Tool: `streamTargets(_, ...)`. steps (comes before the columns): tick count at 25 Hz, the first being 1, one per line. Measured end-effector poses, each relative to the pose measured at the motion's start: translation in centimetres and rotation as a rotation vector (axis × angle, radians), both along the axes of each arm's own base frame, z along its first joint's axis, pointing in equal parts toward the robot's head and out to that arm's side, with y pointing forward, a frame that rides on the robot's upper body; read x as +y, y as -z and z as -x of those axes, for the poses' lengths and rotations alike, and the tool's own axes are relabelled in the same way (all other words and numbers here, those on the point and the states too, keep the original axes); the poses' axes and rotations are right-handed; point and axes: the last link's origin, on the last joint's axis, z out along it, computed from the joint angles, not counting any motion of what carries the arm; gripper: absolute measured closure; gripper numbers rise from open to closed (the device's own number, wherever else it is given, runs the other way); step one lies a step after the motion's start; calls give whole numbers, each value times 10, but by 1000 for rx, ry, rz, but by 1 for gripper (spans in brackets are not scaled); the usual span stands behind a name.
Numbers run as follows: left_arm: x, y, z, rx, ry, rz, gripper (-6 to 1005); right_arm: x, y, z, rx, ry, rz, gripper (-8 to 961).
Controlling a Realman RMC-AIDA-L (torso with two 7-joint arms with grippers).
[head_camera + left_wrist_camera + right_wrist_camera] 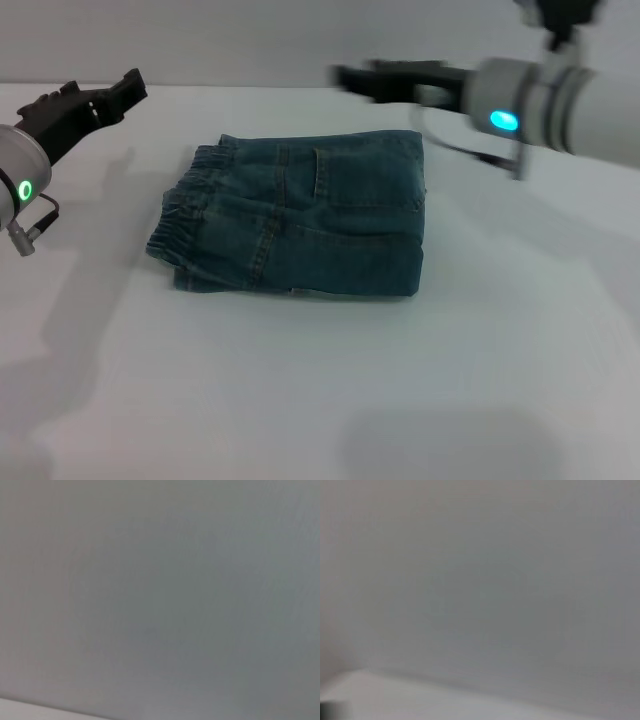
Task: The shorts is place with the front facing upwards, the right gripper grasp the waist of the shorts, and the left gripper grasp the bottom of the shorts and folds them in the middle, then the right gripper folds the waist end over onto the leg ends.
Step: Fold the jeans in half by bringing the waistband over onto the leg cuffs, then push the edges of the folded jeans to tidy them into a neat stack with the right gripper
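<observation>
Folded into a compact rectangle, the shorts point(295, 215) lying in the middle of the white table point(330, 390), denim layers stacked. Puckered waist point(185, 215) at the left edge of the bundle, on top, with a back pocket point(365, 175) showing on the upper layer. Straight fold along the right edge. Leg ends not to be made out, hidden somewhere in the stack.

To the far left and well apart from the cloth, the left gripper point(118, 95), raised above the table, green ring lit on its arm, black fingers pointing toward the back of the table; whether spread or closed, cannot tell, nothing visibly between them.

Behind the bundle and above its far right corner, the right gripper point(352, 78), blurred, stretched leftward from the blue-lit arm, clear of the denim; finger gap impossible to tell.

Both wrist views: only plain grey surface.
</observation>
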Motion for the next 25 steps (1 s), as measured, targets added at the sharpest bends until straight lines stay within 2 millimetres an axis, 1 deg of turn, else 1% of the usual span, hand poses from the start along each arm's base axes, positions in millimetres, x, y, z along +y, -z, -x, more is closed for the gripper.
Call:
streamTargets(2,-1,1,1,6,5,-18,163,4,-19,-24,-100,22,-196,424)
streamTargets(3,-2,1,1,10,8,-30,163,3,-30,-32,-185,24,-320,424)
streamTargets(5,-4,2,0,16,19,-61,163,2,-45,-35,-340,32,-516,424)
streamTargets(6,-4,3,0,19,22,-69,163,0,-49,-33,-439,29,-623,424)
streamTargets(7,-5,5,0,22,26,-76,163,-3,-51,-29,-502,16,-694,424)
streamTargets(9,-7,8,0,29,35,-104,164,-12,-54,-19,-646,-50,-891,425)
streamTargets(10,-7,10,2,30,36,-120,164,-21,-51,-13,-683,-113,-978,425)
streamTargets(12,-9,12,3,32,38,-142,164,-40,-41,-3,-658,-270,-1087,425)
streamTargets(13,-10,14,4,40,44,-159,164,-52,-32,-1,-586,-363,-1104,425)
streamTargets(14,-10,16,4,47,50,-167,164,-59,-26,1,-514,-424,-1093,426)
streamTargets(15,-11,17,4,55,57,-179,164,-66,-18,-1,-431,-478,-1055,426)
streamTargets(17,-12,21,6,68,63,-195,165,-78,-1,-12,-228,-515,-888,429)
streamTargets(19,-13,23,10,74,58,-209,165,-87,11,-25,-77,-467,-737,436)
streamTargets(21,-14,25,14,61,51,-222,165,-94,18,-38,31,-384,-634,442)
streamTargets(23,-15,28,16,42,47,-233,166,-103,25,-47,90,-316,-565,484)
streamTargets(25,-16,31,18,29,48,-243,166,-110,34,-51,101,-300,-500,526)
